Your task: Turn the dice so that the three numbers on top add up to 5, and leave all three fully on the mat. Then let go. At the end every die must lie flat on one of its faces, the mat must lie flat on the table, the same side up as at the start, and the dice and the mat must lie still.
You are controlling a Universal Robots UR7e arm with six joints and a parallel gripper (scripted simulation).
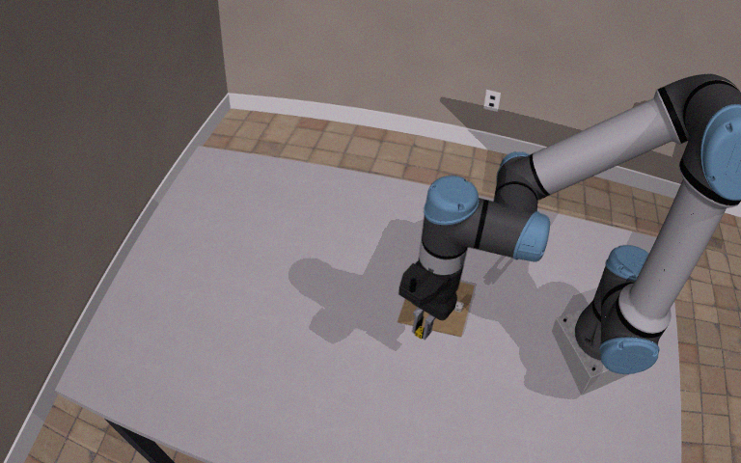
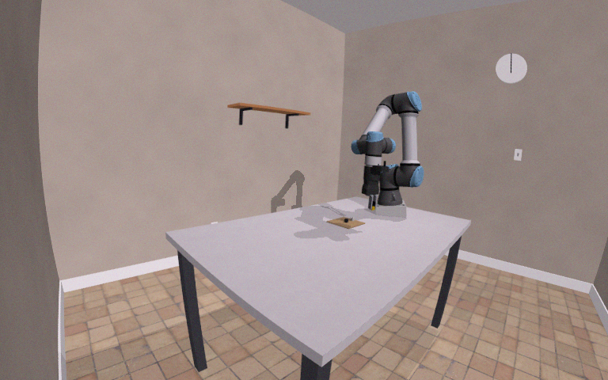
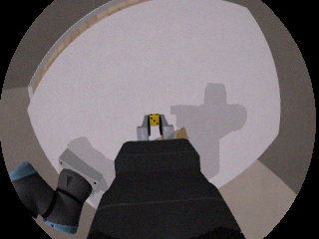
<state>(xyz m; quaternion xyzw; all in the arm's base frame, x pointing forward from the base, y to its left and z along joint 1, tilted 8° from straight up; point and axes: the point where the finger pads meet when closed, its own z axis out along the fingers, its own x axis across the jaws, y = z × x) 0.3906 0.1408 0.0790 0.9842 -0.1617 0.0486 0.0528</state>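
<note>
One yellow die (image 1: 419, 331) is gripped between the fingers of the hand (image 1: 423, 329), held above the near edge of the brown mat (image 1: 454, 324). A white die (image 1: 458, 307) is seen near the mat's right edge, on the brown surface (image 1: 248, 258).

My top camera hangs high over the table (image 1: 202, 275) and looks steeply down at the arm (image 1: 598, 146) and the brown mat (image 1: 462, 294). My exterior camera stands far back across the room, above table height, facing the corner, and shares that table, arm and mat (image 2: 345, 222). My wrist camera looks along the gripper (image 3: 155, 131) body from close behind, at the table top.
</note>
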